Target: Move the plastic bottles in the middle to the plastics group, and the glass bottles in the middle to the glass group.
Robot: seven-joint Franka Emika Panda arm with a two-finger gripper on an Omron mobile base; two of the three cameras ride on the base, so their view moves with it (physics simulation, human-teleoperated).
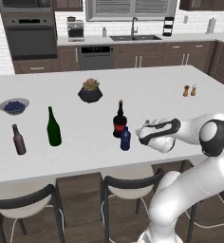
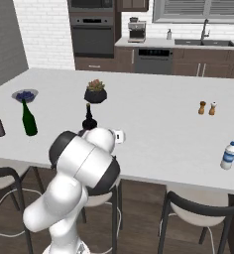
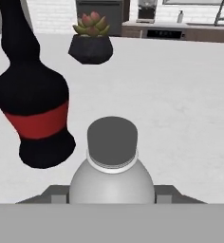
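closest to the hand camera: noted clear-whitish bottle [image 3: 111, 175], upright on the worktop [image 1: 156, 95], cap looking grey from above. found pincer [image 3: 111, 197] open by its lower body, one dark finger [image 3: 57, 193] off to each side, so recorded as not gripping this bottle. cannot tell from the base views how close the fingers are, with the white hand covering the spot. logged red-labelled bottle [image 3: 35, 99] just beside it on the left of the hand view, dark, round-bodied, thin-necked, upright, not touching the whitish bottle. seen from the left base view: dark blue bottle [image 1: 125, 139] standing just in front of the red-labelled one and close to the hand's tip. placed all three in the middle of the worktop. marked glass group well apart to the left: tall green bottle [image 1: 53, 128] and smaller brown bottle [image 1: 19, 140], both upright, near a bowl of dark berries [image 1: 14, 105]. marked a blue-labelled plastic bottle [image 2: 228, 155] far to the right, near the front edge. also noted potted succulent [image 1: 90, 90] behind the middle bottles and two small shakers [image 1: 190, 90] toward the right.
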